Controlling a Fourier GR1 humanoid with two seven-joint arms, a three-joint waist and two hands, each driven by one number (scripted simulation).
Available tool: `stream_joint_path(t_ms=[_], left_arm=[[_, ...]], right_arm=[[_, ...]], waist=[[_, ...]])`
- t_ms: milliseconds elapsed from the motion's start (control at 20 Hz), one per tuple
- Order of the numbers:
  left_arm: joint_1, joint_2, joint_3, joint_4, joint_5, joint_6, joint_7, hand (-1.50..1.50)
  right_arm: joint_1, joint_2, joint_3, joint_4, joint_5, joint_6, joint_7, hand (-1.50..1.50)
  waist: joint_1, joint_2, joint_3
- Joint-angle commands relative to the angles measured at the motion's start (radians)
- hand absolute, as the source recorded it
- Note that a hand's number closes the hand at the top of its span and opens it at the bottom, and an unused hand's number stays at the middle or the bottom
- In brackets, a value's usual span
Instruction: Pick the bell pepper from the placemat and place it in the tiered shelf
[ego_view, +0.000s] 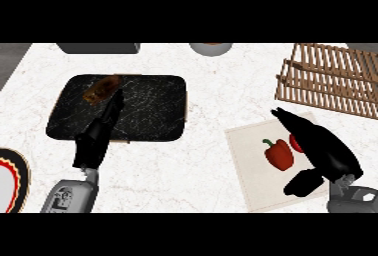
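A red bell pepper (279, 154) with a green stem lies on the cream placemat (249, 172) at the right of the counter. My right hand (328, 152) hovers over the mat's right side, open. Its fingers (289, 119) stretch past the pepper's far side and its thumb (301, 184) sits on the near side, so the pepper lies in the gap without being held. A small red patch shows just beside the palm. The wooden slatted tiered shelf (332, 80) stands at the back right. My left hand (96, 142) is open, stretched flat over a black board.
A black marbled board (151, 115) at the left carries a brown piece of food (102, 90). A plate with a red and black rim (15, 180) pokes in at the left edge. A grey container (98, 48) and a bowl (211, 48) stand along the back.
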Motion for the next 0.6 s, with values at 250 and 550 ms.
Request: stream_joint_path(t_ms=[250, 550], left_arm=[[0.006, -0.009, 0.009, -0.108, -0.001, -0.029, 0.096, 0.0], [0.01, -0.036, 0.022, -0.001, -0.033, -0.028, 0.001, 0.0]], right_arm=[[-0.097, 0.031, -0.04, 0.162, 0.068, -0.006, -0.051, -1.5], [-0.002, 0.019, -0.058, 0.2, 0.125, -0.085, -0.186, -1.5]], waist=[[0.005, 0.0, 0.0], [-0.001, 0.0, 0.0]])
